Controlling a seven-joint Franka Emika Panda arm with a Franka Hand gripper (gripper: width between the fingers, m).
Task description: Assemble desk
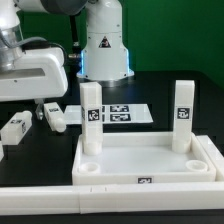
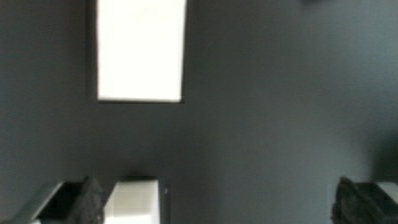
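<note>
Two white tagged block legs point(image 1: 92, 118) stand socketed in the far corners of the white rimmed plastic desk panel point(image 1: 150, 160). Two more lie on the black tabletop point(image 1: 45, 150). My claw point(image 2: 222, 205), wide open and empty, hangs near the loose legs point(image 2: 139, 200), apparently for pickup.

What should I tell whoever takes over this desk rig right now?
Hand: open, holding nothing, near the loose legs.
Desk panel: lying flat, sockets up.
Done: first upright leg and second upright leg stand at the panel's far corners.
Left: first loose leg and second loose leg lie off the panel, at the exterior view's left. The near corner sockets are empty.
</note>
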